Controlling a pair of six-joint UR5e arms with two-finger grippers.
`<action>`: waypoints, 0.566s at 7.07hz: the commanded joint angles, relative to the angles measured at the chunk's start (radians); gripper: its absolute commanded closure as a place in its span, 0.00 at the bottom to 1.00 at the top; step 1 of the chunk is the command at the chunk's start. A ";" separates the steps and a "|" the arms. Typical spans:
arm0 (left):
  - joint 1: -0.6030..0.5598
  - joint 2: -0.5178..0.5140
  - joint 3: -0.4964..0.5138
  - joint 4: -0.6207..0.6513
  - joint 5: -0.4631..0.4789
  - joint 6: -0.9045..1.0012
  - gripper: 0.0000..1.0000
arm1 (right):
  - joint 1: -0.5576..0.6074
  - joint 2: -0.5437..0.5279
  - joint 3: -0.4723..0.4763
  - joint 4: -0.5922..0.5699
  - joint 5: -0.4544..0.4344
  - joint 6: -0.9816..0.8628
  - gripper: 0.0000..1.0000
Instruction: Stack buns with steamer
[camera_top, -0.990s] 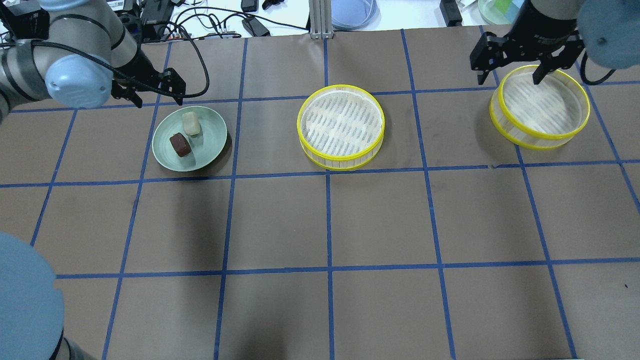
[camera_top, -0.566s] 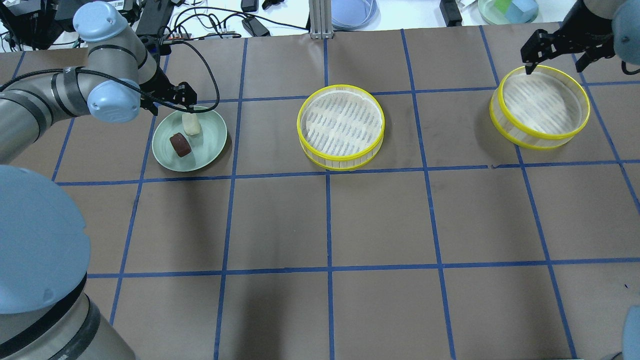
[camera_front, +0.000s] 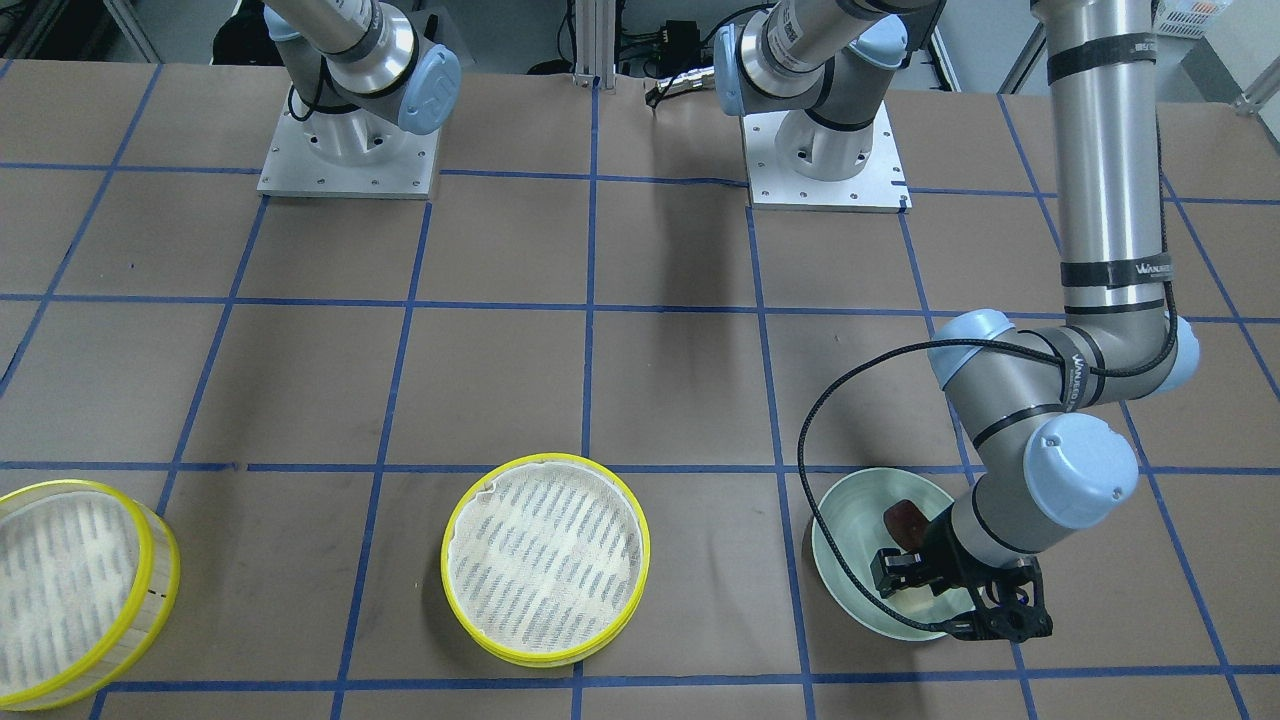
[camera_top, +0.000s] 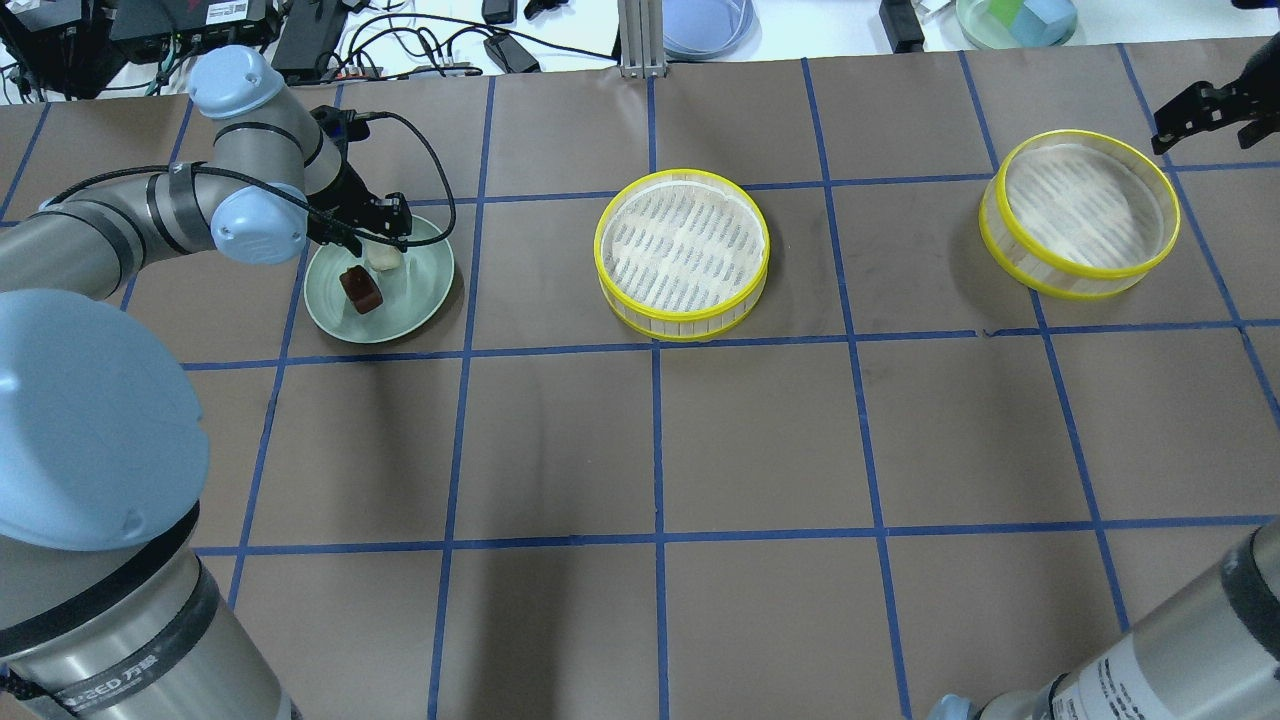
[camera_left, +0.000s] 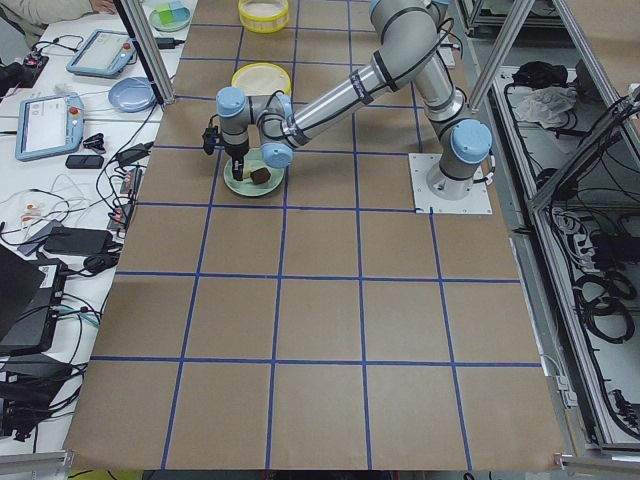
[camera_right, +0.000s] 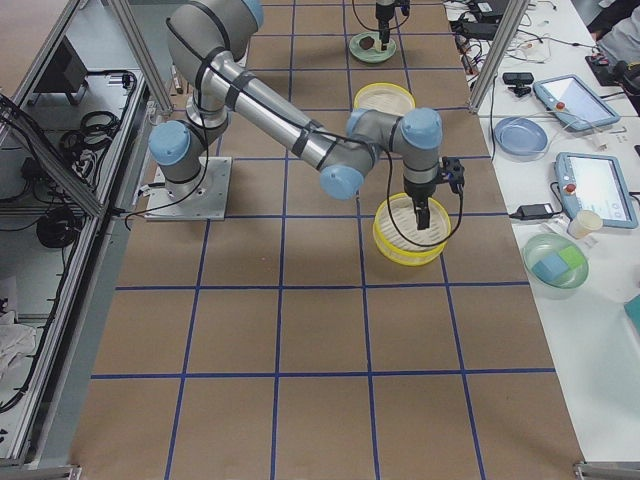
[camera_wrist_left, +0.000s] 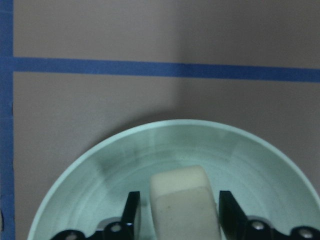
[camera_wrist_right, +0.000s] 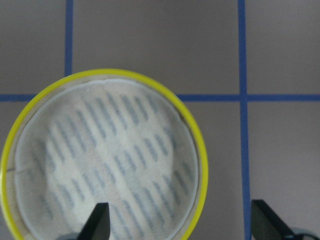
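The cream-white bun (camera_wrist_left: 182, 202) and the dark reddish-brown bun (camera_top: 360, 289) lie on a pale green plate (camera_top: 420, 300) at the table's left. My left gripper (camera_wrist_left: 180, 212) is low over the plate and open, one finger on each side of the cream bun, with small gaps showing. In the front-facing view the left gripper (camera_front: 950, 590) hides the cream bun. One steamer tier (camera_top: 683, 250) stands at the centre, and the other tier (camera_top: 1080, 210) stands at the right. My right gripper (camera_wrist_right: 182, 225) is wide open and empty above the right tier's rim.
Blue tape lines grid the brown table paper. Cables, a blue dish (camera_top: 705, 25) and a green dish (camera_top: 1010, 20) lie beyond the far edge. The left arm's elbow (camera_top: 90, 420) fills the near left corner of the overhead view.
My left gripper has come in over the plate and lowered around the cream bun. My right gripper has moved rightward from the right tier's far rim toward the overhead view's edge.
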 joint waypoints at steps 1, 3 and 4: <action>0.000 0.005 0.012 0.002 -0.001 -0.025 1.00 | -0.036 0.121 -0.033 -0.086 0.032 -0.045 0.02; -0.023 0.068 0.036 0.008 -0.050 -0.202 1.00 | -0.036 0.143 -0.026 -0.086 0.037 -0.095 0.09; -0.063 0.111 0.036 0.011 -0.110 -0.340 1.00 | -0.036 0.143 -0.018 -0.083 0.035 -0.100 0.15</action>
